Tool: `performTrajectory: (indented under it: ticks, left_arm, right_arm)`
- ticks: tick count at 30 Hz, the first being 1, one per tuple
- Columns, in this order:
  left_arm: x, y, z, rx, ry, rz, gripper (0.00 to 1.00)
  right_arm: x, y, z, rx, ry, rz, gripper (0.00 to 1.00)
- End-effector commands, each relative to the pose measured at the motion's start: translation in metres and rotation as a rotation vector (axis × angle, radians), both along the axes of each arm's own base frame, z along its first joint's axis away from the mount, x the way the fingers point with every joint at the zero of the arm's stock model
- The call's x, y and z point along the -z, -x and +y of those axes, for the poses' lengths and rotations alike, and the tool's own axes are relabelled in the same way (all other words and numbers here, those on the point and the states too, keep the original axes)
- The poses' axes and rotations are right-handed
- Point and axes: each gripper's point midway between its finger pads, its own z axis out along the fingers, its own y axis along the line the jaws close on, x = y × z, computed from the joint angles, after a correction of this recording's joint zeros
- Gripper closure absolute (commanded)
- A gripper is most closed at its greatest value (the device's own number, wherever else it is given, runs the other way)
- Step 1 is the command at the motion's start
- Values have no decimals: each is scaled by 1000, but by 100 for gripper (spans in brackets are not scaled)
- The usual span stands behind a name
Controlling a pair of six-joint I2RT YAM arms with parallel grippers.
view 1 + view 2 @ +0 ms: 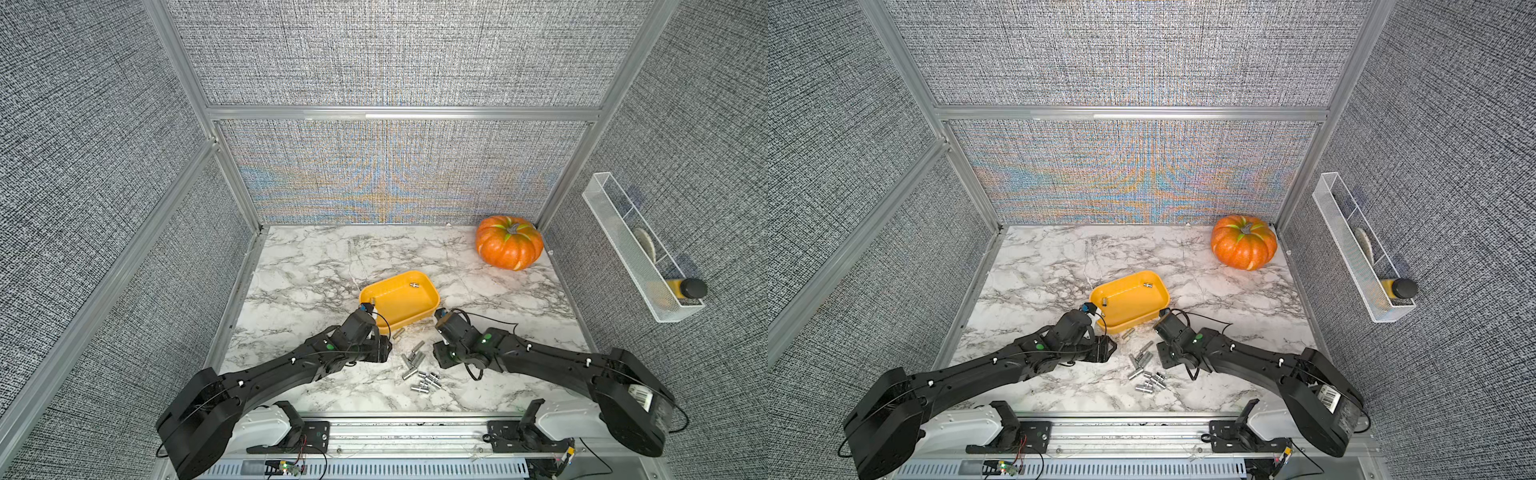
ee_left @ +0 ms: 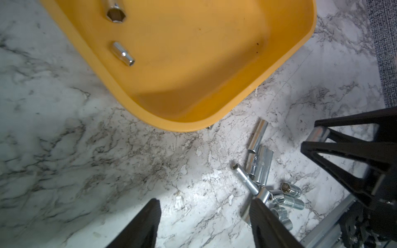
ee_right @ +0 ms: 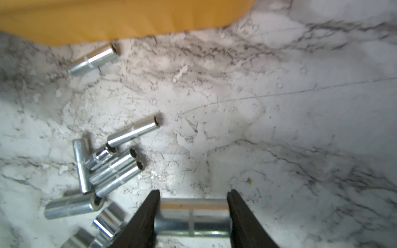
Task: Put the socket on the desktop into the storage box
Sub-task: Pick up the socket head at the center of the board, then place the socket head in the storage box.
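- In both top views the storage box (image 1: 399, 305) is seen near the middle of the table (image 1: 324, 257). A pumpkin (image 1: 509, 245) is seen at the far right corner, and a wire basket (image 1: 636, 257) is hung on the right wall.
- A heap of loose sockets (image 1: 417, 372) is spread on the table in front of the box, between the arms. The left pincer (image 1: 380, 349) is seen just left of the heap and the right pincer (image 1: 439, 355) just right of it.
- In the left wrist view two sockets (image 2: 123, 53) are seen lying inside the box (image 2: 214, 53). The left pincer (image 2: 204, 206) is held well open over bare table, and nothing is gripped. The heap (image 2: 260, 163) lies just beside one finger.
- In the right wrist view the right pincer (image 3: 193, 199) is closed on a socket (image 3: 193, 216), which is held crosswise with one end against each finger.
- This socket is outside the box, near its front wall (image 3: 107, 17). Whether it touches the table cannot be told. The loose sockets (image 3: 116, 165) lie to one side.
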Motion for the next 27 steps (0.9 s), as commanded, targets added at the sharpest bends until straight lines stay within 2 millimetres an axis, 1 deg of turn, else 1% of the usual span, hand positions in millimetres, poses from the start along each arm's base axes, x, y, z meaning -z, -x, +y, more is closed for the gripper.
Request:
performTrajectory:
  ticks: [1, 2, 3, 5, 6, 8, 12, 14, 17, 21, 25, 27]
  left_arm:
    - [0, -5, 10, -56, -26, -20, 29]
    - [0, -4, 12, -63, -25, -20, 29]
    - [0, -4, 13, -70, -23, -20, 29]
    - [2, -3, 15, -78, -22, -17, 29]
    - [3, -2, 16, -81, -23, -15, 29]
    - [4, 0, 18, -86, -21, -12, 29]
    - [3, 2, 21, -93, -11, -17, 29]
    - [2, 3, 22, -94, -5, -18, 29]
    - [2, 6, 24, -91, 2, -20, 29]
    - [3, 9, 25, -84, 6, -14, 30]
    - [5, 12, 26, -83, 11, -7, 30]
    - [7, 12, 26, -81, 9, -4, 30]
  right_arm:
    - [-25, -15, 2, 38, -28, -38, 60]
    - [-30, -19, 5, 36, -37, -47, 60]
    - [-47, -29, 15, 30, -69, -77, 60]
    - [-61, -42, 30, 12, -91, -96, 60]
    - [-65, -49, 38, 0, -101, -100, 59]
    - [-68, -61, 55, -24, -114, -104, 60]
    - [-63, -89, 85, -55, -106, -105, 60]
    - [-60, -103, 96, -56, -103, -106, 60]
    - [-47, -120, 109, -51, -95, -85, 59]
    - [-28, -141, 116, -27, -81, -50, 59]
    - [-13, -152, 120, -18, -67, -25, 56]
    - [-10, -155, 120, -16, -59, -19, 52]
